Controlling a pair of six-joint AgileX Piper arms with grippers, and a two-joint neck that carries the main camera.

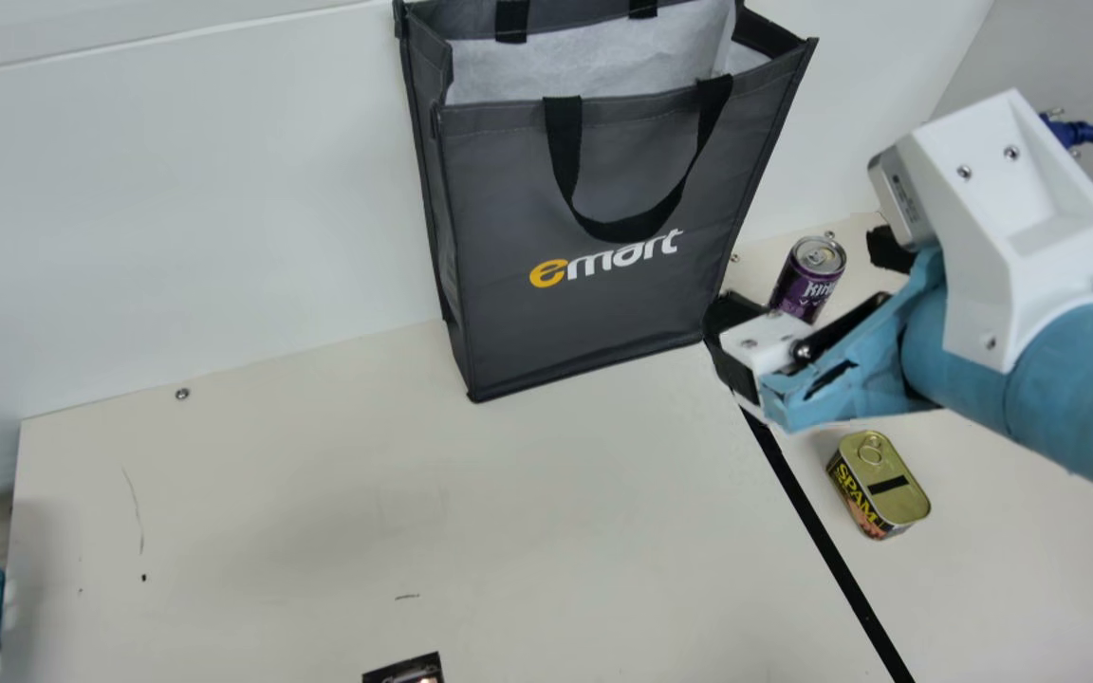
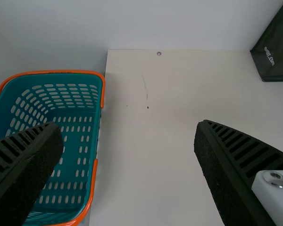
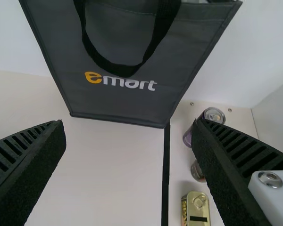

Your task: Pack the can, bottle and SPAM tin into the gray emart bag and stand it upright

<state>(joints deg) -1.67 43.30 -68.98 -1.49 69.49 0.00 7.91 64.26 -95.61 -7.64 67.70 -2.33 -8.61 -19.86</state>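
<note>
Left fingers (image 2: 231,165) and right fingers (image 1: 729,362) both gape wide open.

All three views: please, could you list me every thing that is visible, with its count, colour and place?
emart bag: one, gray, upright at the table's back
can: one, purple, right of the bag
SPAM tin: one, gold lid, right of the black strip
half-hidden object: one, brownish, between can and tin; identity unclear
basket: one, teal and orange, beside the table's left edge
dark item: one, cut off at the main view's bottom
black strip: one, along the table
screws: three, silver, table's back edge
table: one, cream
wall: white, behind
left gripper: one, black, near basket
right gripper: one, black, before the bag
</note>
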